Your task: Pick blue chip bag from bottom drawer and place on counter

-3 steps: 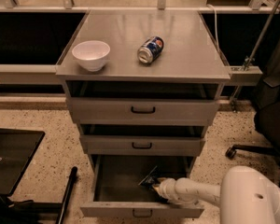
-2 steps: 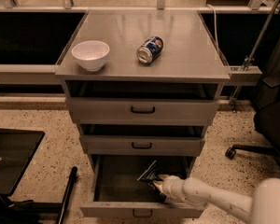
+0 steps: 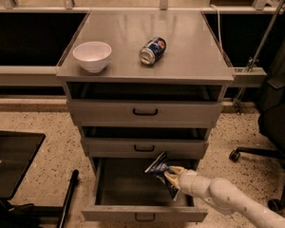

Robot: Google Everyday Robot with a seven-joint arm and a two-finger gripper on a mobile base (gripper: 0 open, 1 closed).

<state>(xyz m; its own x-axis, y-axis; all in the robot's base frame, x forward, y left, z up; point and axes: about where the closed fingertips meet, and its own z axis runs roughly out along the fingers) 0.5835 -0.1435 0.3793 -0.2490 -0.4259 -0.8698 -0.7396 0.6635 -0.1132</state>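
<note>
The blue chip bag (image 3: 159, 171) is a crinkled dark-blue foil bag held tilted above the right side of the open bottom drawer (image 3: 133, 194). My gripper (image 3: 171, 175) is at the end of the white arm that enters from the lower right, and it is shut on the bag's lower part. The bag's top edge sits just under the middle drawer's front. The counter (image 3: 190, 56) is the grey cabinet top well above, with raised side edges.
A white bowl (image 3: 92, 56) stands on the counter's left and a blue soda can (image 3: 152, 50) lies on its side near the middle. The two upper drawers (image 3: 145, 112) are closed. An office chair base (image 3: 270, 160) stands at right and a black tray (image 3: 12, 163) at left.
The gripper has lifted the bag up out of the drawer's floor toward the drawer opening's top, and the arm has pulled back and up slightly.
</note>
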